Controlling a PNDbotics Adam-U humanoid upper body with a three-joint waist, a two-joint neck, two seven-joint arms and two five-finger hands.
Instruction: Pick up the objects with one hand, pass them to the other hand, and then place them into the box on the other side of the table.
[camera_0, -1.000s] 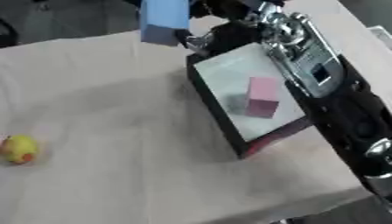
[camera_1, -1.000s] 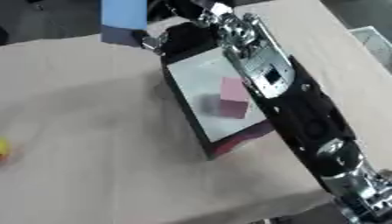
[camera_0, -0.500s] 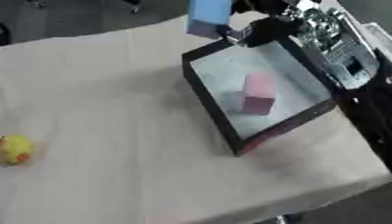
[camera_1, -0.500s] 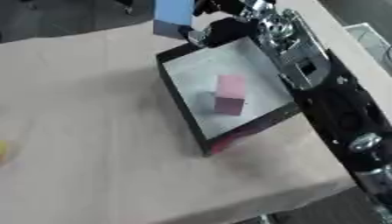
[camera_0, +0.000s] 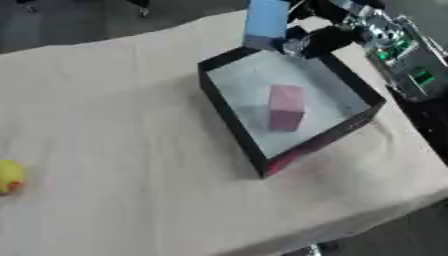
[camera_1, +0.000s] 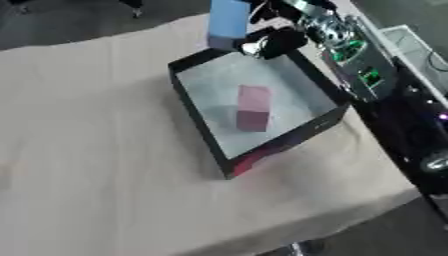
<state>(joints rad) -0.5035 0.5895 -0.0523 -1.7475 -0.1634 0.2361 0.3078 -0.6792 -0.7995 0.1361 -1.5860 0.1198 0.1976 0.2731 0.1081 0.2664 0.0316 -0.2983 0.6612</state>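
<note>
Inside one box (camera_0: 229, 111) — one pink block (camera_0: 286, 106).

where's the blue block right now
The blue block is held up in the right hand over the far rim of the black box, at the top right of the left eye view, beyond the pink block lying inside.

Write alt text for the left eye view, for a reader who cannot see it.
The robot's right hand holds a blue block over the far edge of a black box that already contains a pink block. The box sits on the right side of a table covered in beige cloth, and a yellow round object lies at the left edge.
</note>
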